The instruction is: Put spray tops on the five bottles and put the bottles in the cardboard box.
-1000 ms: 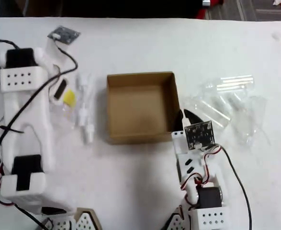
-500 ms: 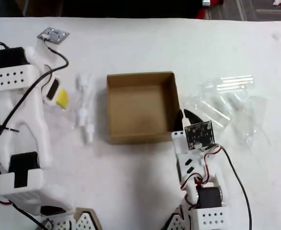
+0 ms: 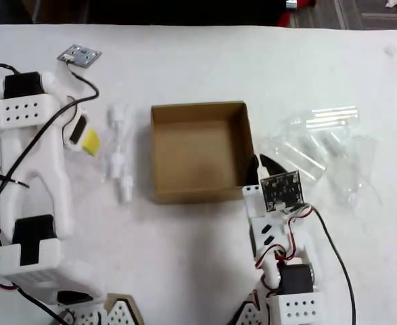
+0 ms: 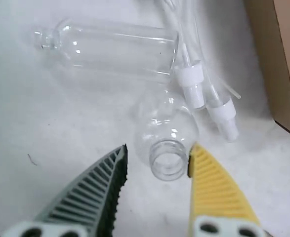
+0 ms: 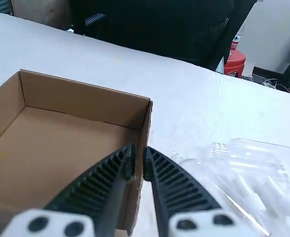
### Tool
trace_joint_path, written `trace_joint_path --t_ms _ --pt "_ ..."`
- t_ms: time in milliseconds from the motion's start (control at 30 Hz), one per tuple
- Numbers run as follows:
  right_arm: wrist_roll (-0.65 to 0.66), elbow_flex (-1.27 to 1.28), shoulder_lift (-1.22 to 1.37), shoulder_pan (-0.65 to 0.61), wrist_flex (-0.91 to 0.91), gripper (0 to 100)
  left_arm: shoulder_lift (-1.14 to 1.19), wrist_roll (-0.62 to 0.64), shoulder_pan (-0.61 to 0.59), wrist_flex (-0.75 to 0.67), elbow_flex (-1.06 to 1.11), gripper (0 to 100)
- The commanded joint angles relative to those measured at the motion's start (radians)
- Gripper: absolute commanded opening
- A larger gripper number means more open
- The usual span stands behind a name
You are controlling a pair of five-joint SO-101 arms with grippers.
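Note:
My left gripper (image 4: 157,154) is open, one finger grey (image 4: 103,192) and one yellow (image 4: 209,190). A clear bottle (image 4: 167,140) lies between the tips, its open mouth facing the camera and close to the yellow finger. A second clear bottle (image 4: 115,47) lies on its side beyond it. White spray tops (image 4: 204,98) lie beside both bottles, towards the cardboard box (image 3: 198,152). From above, the left gripper (image 3: 84,139) is left of the spray tops (image 3: 120,152). My right gripper (image 5: 138,155) is shut with nothing in it, over the box's near right wall (image 5: 140,128).
A clear plastic bag (image 3: 327,149) holding more bottles and spray tops (image 5: 253,187) lies right of the box. Both arm bases stand at the table's near edge. A dark chair (image 5: 154,24) is beyond the far table edge.
The left arm swung left, away from the box, then came back slightly towards it, its wrist turning. The right arm has not moved.

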Motion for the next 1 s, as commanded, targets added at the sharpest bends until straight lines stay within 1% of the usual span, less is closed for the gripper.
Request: trace_joint_path --t_ms 0,133,433,500,633,867,967 --pt "-0.005 0.009 -0.004 0.004 -0.024 1.8 -0.01 0.011 0.035 -0.006 -0.008 11" --pt "-0.005 0.009 -0.004 0.004 -0.024 1.8 -0.008 0.011 0.068 -0.005 -0.006 6" --pt "-0.005 0.009 -0.004 0.004 -0.024 1.8 -0.021 0.017 0.11 0.054 -0.031 6" --pt "-0.005 0.009 -0.004 0.004 -0.024 1.8 -0.035 0.017 0.108 0.103 -0.121 6" --pt "-0.005 0.009 -0.004 0.004 -0.024 1.8 -0.116 0.017 0.111 0.112 -0.273 6" --pt "-0.005 0.009 -0.004 0.004 -0.024 1.8 -0.269 0.009 0.268 0.112 -0.219 6" --pt "-0.005 0.009 -0.004 0.004 -0.024 1.8 -0.283 -0.037 0.329 0.112 -0.215 6"
